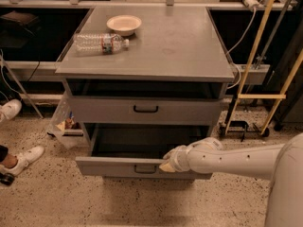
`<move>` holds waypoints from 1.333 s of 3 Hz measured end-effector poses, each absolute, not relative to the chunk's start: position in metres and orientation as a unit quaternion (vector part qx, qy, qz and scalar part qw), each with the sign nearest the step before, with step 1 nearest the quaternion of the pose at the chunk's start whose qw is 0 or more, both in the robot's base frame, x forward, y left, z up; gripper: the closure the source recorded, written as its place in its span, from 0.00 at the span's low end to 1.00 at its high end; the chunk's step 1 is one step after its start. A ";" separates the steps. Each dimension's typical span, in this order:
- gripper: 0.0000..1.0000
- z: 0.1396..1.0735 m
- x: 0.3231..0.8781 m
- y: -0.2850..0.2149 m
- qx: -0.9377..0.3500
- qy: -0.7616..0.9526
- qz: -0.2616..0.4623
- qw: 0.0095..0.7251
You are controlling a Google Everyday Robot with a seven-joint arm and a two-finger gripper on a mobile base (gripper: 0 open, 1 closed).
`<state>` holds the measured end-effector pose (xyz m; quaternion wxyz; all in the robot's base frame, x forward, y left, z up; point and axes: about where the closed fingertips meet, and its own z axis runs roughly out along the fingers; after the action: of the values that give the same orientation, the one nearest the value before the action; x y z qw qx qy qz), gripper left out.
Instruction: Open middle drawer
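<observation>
The grey metal cabinet [142,46] shows two drawer fronts. The upper front [94,111] with a black bar handle [146,109] is pulled out a little. Below it the middle drawer [104,166] is pulled out towards me, and its dark inside [137,143] shows. Its small black handle [144,169] is at the centre of the front. My gripper [168,164], on a white arm coming in from the right, rests at the top edge of this drawer's front, just right of the handle. The lowest drawer is hidden under the pulled-out one.
A clear plastic bottle [100,42] lies on the cabinet top beside a cream bowl [124,23]. A person's white shoes [22,159] are on the speckled floor at the left. A yellow frame [258,74] and cables stand at the right. A clear plastic bin stands by the cabinet's left side.
</observation>
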<state>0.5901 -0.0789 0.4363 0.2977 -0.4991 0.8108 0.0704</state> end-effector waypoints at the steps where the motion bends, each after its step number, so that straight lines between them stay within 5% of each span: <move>1: 1.00 0.436 0.582 -0.080 -0.501 0.809 0.070 0.299; 4: 1.00 0.442 0.579 -0.088 -0.497 0.811 0.059 0.304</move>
<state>0.5795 -0.0884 0.4421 0.3041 -0.4971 0.8106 0.0585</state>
